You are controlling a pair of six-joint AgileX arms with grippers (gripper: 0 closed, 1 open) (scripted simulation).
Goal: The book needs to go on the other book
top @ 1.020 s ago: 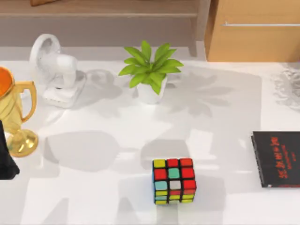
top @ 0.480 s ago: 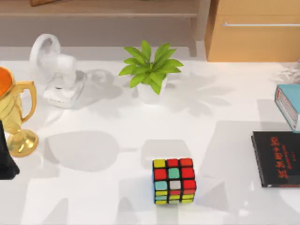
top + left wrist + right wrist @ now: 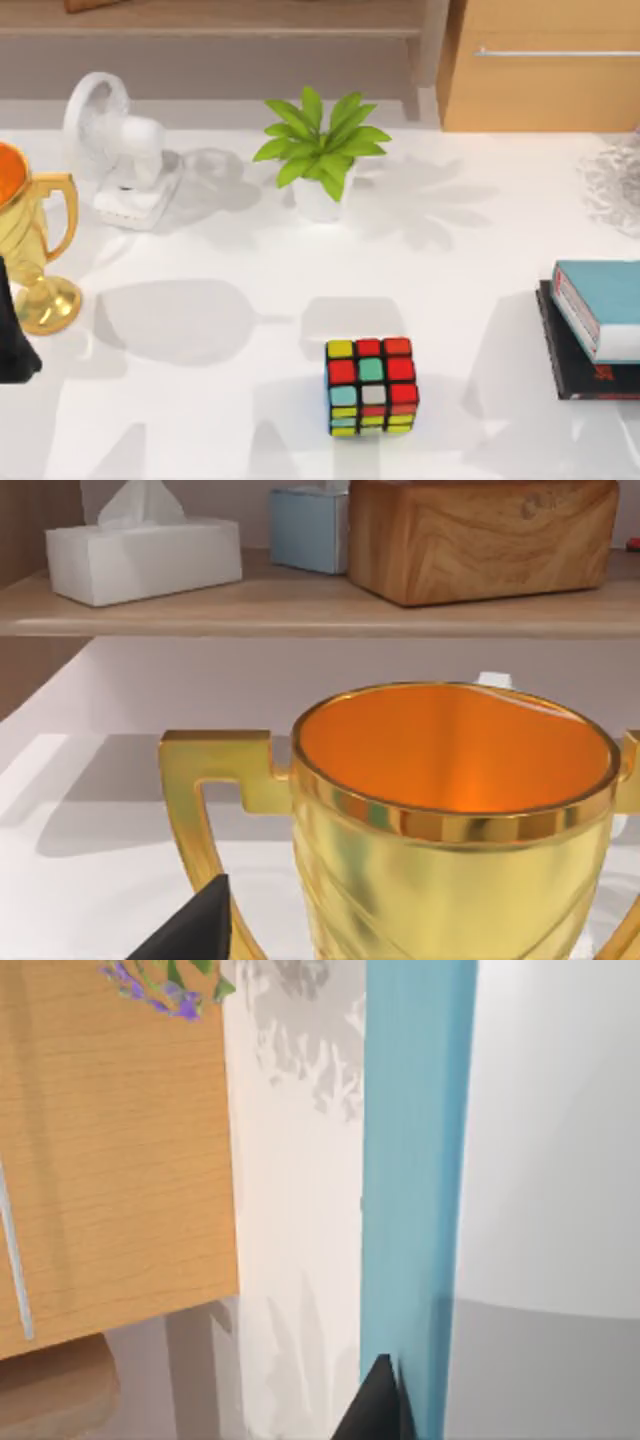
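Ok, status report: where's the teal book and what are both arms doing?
Teal book over the black book, at the table's right edge. Right tool beside the teal book. Left tool parked by the trophy. Nothing in the way.

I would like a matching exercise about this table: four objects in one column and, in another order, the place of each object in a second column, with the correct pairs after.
Objects:
1. teal book
2. puzzle cube
3. gold trophy
4. potted plant

Places:
A. at the left edge of the table, near the white fan
B. lying on the black book at the right edge
C. toward the back of the table, near the middle
D. toward the front, near the middle

Pairs: 1-B, 2-D, 3-A, 4-C
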